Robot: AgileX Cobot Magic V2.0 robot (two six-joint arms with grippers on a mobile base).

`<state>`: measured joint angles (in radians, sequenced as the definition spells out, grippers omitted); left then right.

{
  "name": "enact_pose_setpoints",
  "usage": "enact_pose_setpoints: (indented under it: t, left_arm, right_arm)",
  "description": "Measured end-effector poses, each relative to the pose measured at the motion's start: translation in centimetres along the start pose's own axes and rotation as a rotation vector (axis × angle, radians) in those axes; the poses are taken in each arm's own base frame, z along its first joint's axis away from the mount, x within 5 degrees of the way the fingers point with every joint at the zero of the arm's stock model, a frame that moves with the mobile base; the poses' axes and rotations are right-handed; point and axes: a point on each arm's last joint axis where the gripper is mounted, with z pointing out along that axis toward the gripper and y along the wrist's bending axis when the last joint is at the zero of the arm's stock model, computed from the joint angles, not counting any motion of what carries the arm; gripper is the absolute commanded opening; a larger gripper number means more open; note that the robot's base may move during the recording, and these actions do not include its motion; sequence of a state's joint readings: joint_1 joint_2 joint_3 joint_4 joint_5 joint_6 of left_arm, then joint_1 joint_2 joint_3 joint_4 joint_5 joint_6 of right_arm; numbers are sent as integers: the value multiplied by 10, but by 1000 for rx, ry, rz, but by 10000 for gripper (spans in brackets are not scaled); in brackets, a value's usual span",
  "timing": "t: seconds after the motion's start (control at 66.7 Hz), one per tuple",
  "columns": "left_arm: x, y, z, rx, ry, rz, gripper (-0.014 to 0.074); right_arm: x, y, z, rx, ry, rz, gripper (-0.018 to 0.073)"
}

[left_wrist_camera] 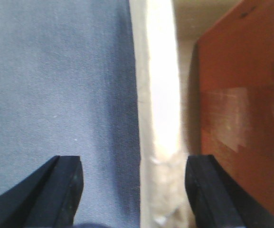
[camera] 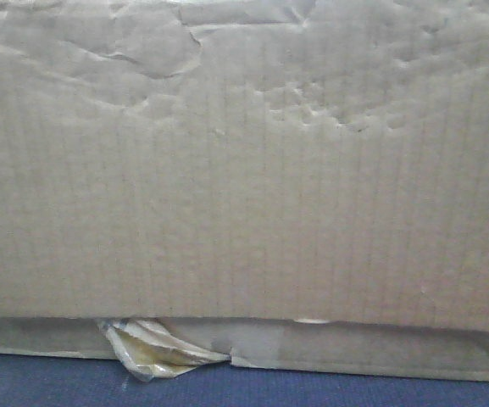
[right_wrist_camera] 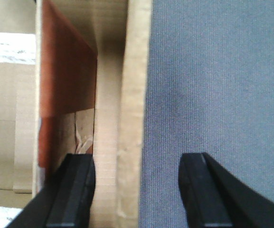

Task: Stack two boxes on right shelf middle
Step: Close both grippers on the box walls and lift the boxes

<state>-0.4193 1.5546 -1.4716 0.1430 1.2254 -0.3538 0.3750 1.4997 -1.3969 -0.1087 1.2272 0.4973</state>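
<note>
The jaws at both wrists are matte black, thick and wedge-shaped, with blunt squared tips.

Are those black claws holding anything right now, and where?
Nothing is gripped yet. The left tool and right tool each straddle a side wall of a cardboard box, jaws open, not closed on it.

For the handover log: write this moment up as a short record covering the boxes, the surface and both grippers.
large box: wrinkled tan face, directly above the flat box
flat box: underneath, with yellowish tape peeling at the front
surface: blue cloth
left gripper: open, fingers on either side of a cardboard wall
right gripper: open, likewise around a cardboard edge
shelf: not in view
</note>
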Motion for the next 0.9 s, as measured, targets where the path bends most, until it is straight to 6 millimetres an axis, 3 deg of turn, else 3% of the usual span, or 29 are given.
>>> enact_pose_setpoints:
  t: [0.075,0.165,0.255,0.315,0.72,0.899]
  left_arm:
    - [0,0,0,2,1,-1,271]
    - [0,0,0,3,1,-1,146]
    - [0,-1,0,12,4,-5,-10]
    - [1,-2,0,21,6,-8,-110]
    - [2,-6,-1,-8,-10,-38,-111]
    - [9,-13,-21,-44,-91,-58,-111]
  right_arm:
    - [0,0,0,0,0,0,267]
    - [0,0,0,0,0,0,160]
    - [0,0,0,0,0,-2,-65]
    - [0,0,0,-4,0,-1,-167]
    - [1,2,-2,18,-21,-34,-163]
    - [10,10,-20,47,-104,-68,-163]
